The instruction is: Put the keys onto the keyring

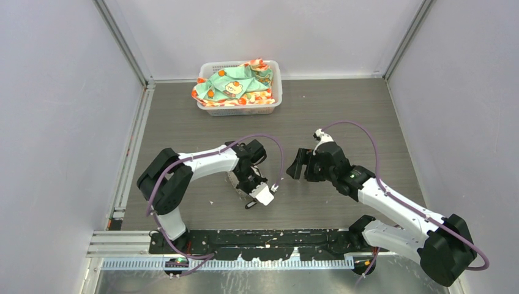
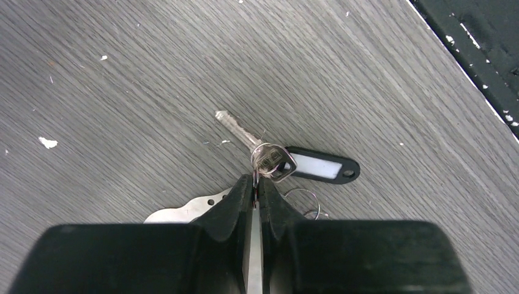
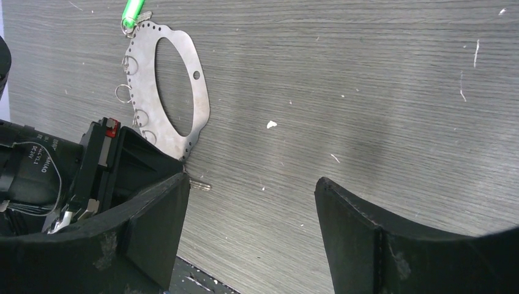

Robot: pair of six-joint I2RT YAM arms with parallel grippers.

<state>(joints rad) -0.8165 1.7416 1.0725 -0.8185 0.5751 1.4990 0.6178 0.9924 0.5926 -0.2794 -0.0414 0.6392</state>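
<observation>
The keyring (image 3: 194, 104) is a flat silver oval plate with small holes along its edge, lying on the table; a corner of it (image 2: 183, 210) also shows beside my left fingers. The green-headed key (image 3: 131, 10) lies at its far end. A silver key (image 2: 248, 139) with a black tag (image 2: 321, 166) lies on the wood. My left gripper (image 2: 256, 181) (image 1: 247, 185) is shut on the thin split ring at this key's head. My right gripper (image 3: 252, 181) (image 1: 298, 164) hovers open over bare table to the right, holding nothing.
A white basket (image 1: 276, 79) holding a patterned cloth (image 1: 235, 84) stands at the back of the table. A loose small wire ring (image 2: 304, 199) lies by my left fingers. The black base rail (image 1: 269, 236) runs along the near edge. Grey walls enclose the table.
</observation>
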